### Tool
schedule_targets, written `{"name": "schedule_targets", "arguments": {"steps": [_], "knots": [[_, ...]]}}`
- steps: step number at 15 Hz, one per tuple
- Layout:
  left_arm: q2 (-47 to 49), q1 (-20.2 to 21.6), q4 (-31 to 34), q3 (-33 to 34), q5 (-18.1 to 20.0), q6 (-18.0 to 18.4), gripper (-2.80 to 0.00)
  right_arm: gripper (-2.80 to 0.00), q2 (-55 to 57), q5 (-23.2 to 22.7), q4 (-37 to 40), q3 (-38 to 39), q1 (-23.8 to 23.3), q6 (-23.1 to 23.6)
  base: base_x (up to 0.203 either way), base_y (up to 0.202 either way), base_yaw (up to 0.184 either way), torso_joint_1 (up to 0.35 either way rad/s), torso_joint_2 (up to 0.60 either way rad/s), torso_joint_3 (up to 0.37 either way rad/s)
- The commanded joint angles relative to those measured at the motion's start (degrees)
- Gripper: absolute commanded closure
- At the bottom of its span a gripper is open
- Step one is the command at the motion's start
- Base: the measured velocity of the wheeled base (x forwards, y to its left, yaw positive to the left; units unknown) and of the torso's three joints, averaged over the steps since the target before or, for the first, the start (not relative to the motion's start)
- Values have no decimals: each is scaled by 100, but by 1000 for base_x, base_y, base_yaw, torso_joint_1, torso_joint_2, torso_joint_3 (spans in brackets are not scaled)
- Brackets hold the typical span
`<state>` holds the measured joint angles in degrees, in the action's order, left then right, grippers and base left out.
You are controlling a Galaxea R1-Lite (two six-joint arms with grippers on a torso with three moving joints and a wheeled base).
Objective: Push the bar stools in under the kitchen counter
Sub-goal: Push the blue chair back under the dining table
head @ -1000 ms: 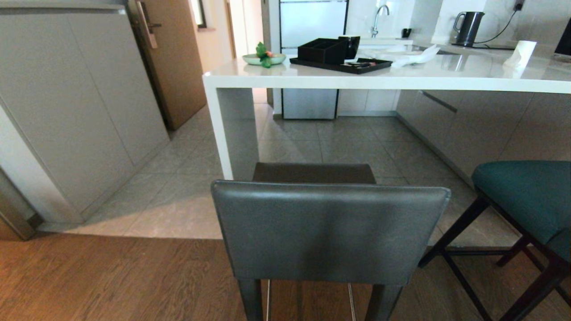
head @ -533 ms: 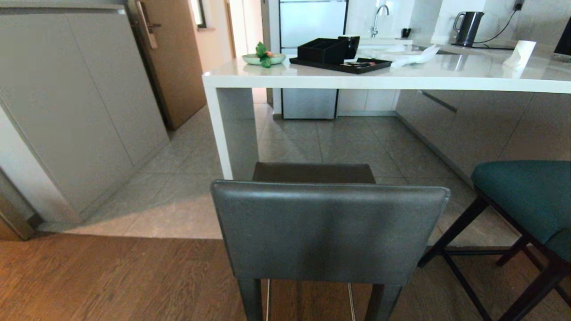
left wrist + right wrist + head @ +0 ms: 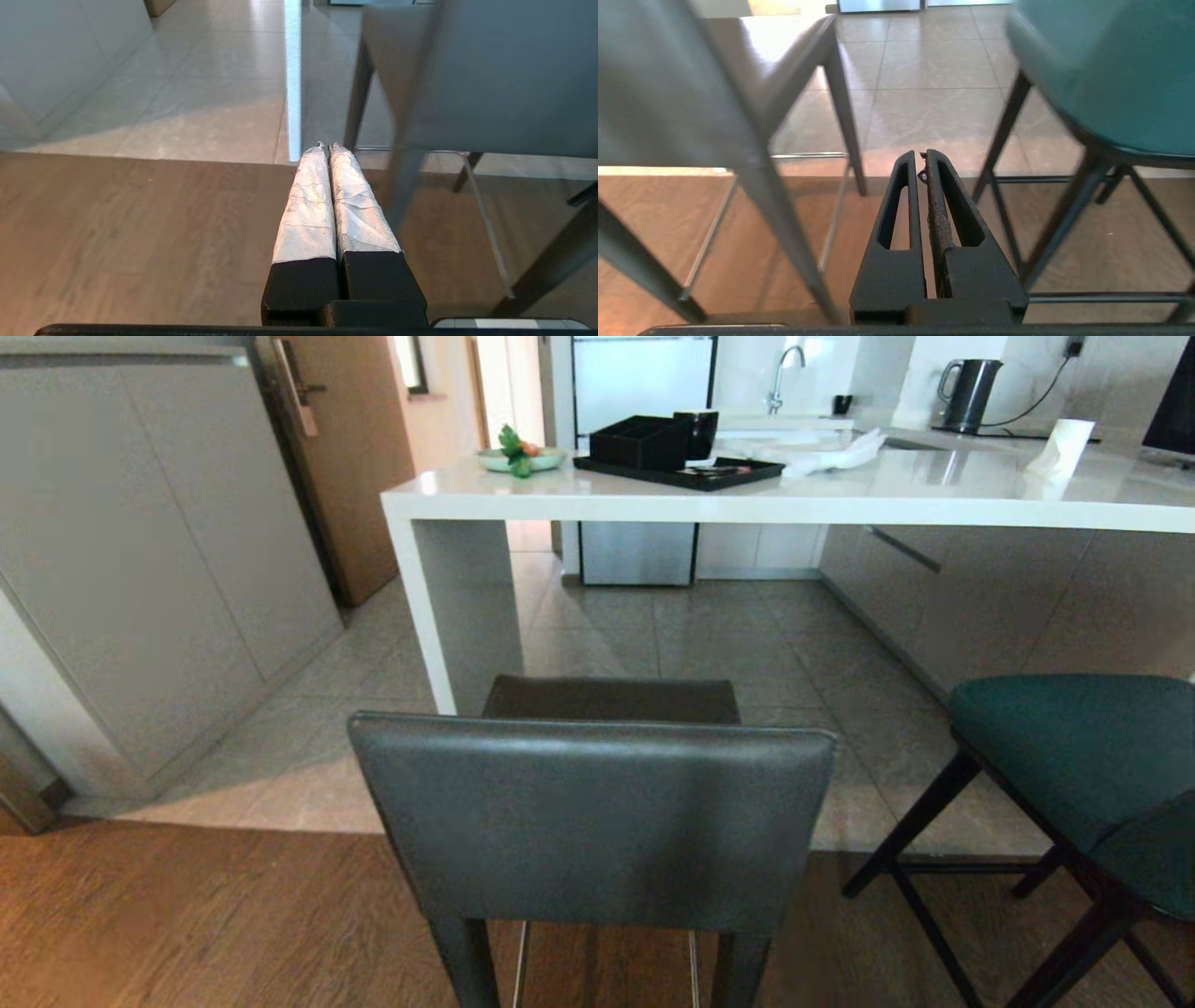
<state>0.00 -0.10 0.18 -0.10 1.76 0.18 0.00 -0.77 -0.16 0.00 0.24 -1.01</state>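
**Bar stools stand clear of the bench; both pincers low and behind them**

Bar stools are positioned on the near side of the kitchen bench (image 3: 653,504), neither yet under its white slab. Going left to right in the head view: the bench's white panel leg (image 3: 439,616) comes first, then the grey stool (image 3: 593,821) just to the right of it, back panel facing the robot and seat pointing toward the bench. The teal stool (image 3: 1083,756) stands further right, near the grey one but apart from it, its seat also short of the slab edge.

Neither arm appears in the head view. The left pincer (image 3: 325,151) is pressed together, holding nothing, low over the wood floor; the grey stool's legs and back lie ahead of it and to its right. The right pincer (image 3: 921,161) is likewise pressed together and empty, aimed at the gap between the two stools, the grey one on its left and the teal one on its right.

Judgement: the grey stool's back panel runs parallel to the bench edge, so a push square to that panel should carry it straight under. Both pincers lie about equally near the grey stool; the right alone is near the teal one. Contact is not yet made with either stool.
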Motion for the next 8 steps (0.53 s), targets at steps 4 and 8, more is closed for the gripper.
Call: {"name": "schedule_targets", "arguments": {"steps": [4, 8], "knots": [[1, 1, -9, 1, -9, -48, 0, 0, 0, -2, -2, 0, 2, 5, 0, -195, 4, 1, 0, 2], [8, 1, -9, 1, -45, -57, 0, 0, 0, -2, -2, 0, 2, -2, 0, -195, 1, 2, 4, 4]]}}
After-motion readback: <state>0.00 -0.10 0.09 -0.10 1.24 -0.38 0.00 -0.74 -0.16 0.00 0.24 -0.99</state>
